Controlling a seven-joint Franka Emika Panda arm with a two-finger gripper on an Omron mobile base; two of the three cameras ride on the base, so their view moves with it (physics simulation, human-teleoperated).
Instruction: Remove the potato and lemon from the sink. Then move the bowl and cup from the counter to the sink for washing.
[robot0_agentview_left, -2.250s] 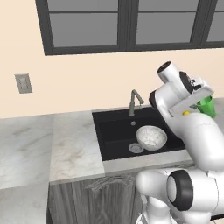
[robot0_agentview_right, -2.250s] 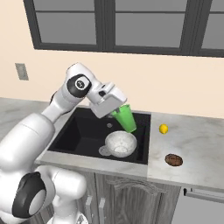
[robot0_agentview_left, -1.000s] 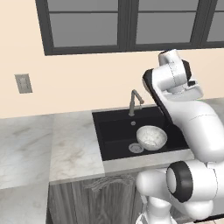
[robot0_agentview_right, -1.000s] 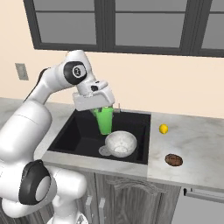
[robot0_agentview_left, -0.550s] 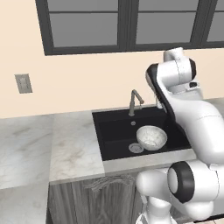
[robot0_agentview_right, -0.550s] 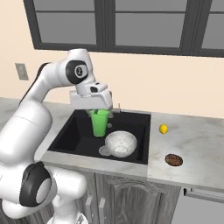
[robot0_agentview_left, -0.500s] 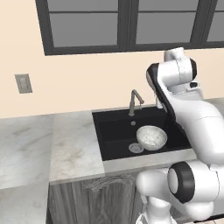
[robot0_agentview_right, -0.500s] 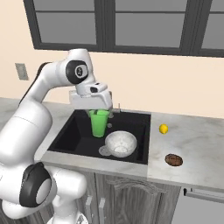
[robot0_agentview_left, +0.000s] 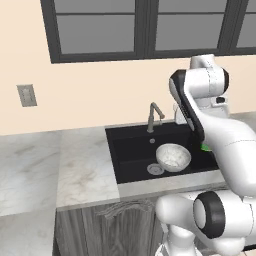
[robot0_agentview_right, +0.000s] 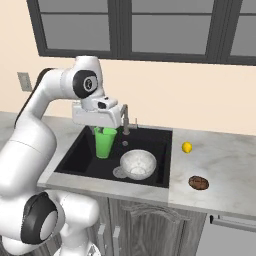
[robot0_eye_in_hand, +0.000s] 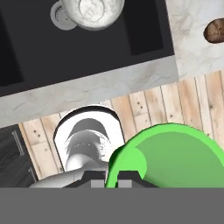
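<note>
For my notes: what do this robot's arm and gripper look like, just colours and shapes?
The arm is glossy white with rounded, bulbous segments and dark grey disc-shaped joints. Its hand is a boxy white block, and the gripper under it is small. No cables are visible.

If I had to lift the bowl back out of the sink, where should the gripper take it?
Judging from its pose, take the bowl by its rim, from straight above. It sits upright and open in the sink, too wide to span. Pick the rim's right side, away from the cup held in the gripper.
</note>
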